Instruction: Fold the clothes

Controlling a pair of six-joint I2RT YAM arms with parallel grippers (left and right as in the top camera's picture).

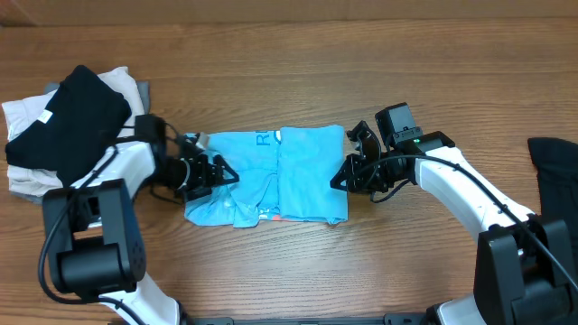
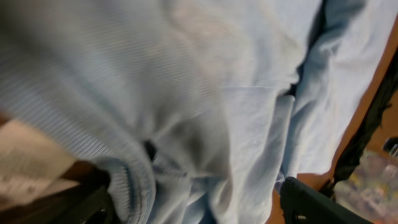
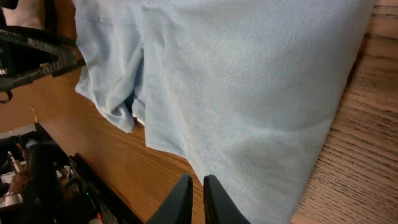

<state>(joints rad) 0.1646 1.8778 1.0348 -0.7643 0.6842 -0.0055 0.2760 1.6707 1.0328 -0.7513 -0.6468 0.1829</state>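
Right hand (image 3: 197,180), fingers nearly together, sits at the blue T-shirt (image 1: 302,167) edge (grip unclear); left hand (image 1: 215,173) gapes wide over it.

Left fingers (image 2: 311,205) spread wide apart; right fingers (image 3: 177,205) nearly touching.

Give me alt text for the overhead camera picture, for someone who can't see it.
A partly folded, rumpled sky-blue T-shirt lies on a wooden table, the left gripper at one side edge and the right gripper at the opposite edge. A pile of black and white garments sits at the picture's left side; a dark garment shows at its right edge.
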